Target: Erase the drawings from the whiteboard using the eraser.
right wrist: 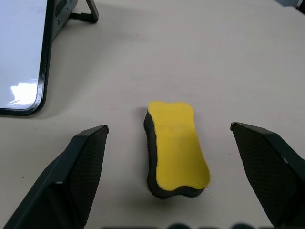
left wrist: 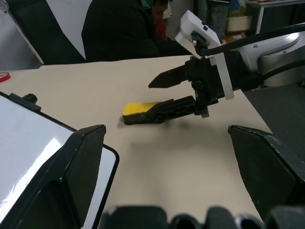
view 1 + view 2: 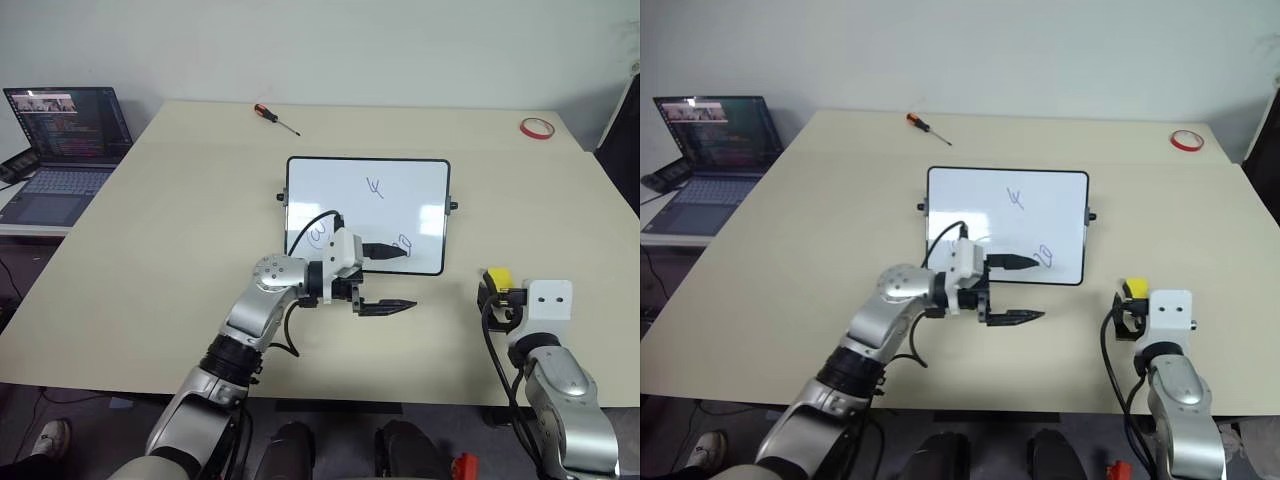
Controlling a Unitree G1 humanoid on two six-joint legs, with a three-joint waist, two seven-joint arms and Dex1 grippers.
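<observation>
Lining up on the yellow eraser with the right gripper, fingers spread wide; it's needing to nudge forward and pinch. Left gripper is hanging spread by the whiteboard.

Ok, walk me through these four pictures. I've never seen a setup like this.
It's a two-armed robot at a table. Two pictures come from its head, two from cameras on its wrists. On the table lie a whiteboard with blue drawings, a yellow eraser, a screwdriver and a red tape ring; a laptop stands to the side. The right gripper is open with the eraser between its fingers, not yet gripped. The left gripper is open over the board's near edge. Nothing is held.
</observation>
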